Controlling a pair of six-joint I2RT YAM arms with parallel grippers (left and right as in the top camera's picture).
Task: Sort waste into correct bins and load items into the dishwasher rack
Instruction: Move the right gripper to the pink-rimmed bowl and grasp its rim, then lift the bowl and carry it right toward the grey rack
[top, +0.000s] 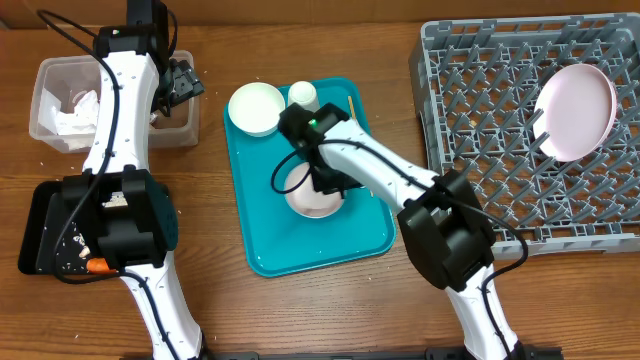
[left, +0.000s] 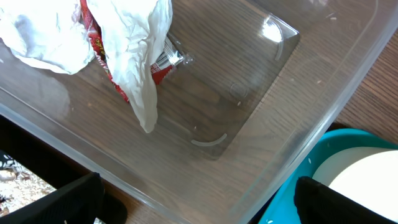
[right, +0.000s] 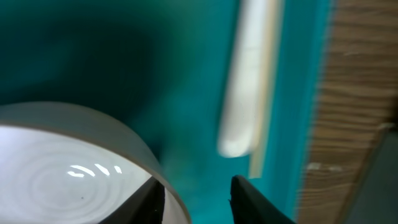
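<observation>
My right gripper (top: 322, 183) (right: 196, 198) is down on a white bowl (top: 314, 202) (right: 68, 162) on the teal tray (top: 300, 250). Its jaws straddle the rim: one finger sits inside against the wall, the other outside with a strip of teal showing between it and the bowl. A white fork (right: 245, 93) lies just beyond. A second bowl (top: 256, 107) and a small cup (top: 302, 95) stand at the tray's far end. My left gripper (top: 180, 84) (left: 205, 208) hangs wide open and empty over the clear tub (top: 45, 130) (left: 261, 93), which holds crumpled napkins (left: 134, 43) and a red wrapper (left: 106, 65).
The grey rack (top: 480, 130) fills the right side, with the pinkish plate (top: 576, 110) leaning in it. The black tray (top: 38, 235) at the left holds crumbs and an orange carrot (top: 97, 266).
</observation>
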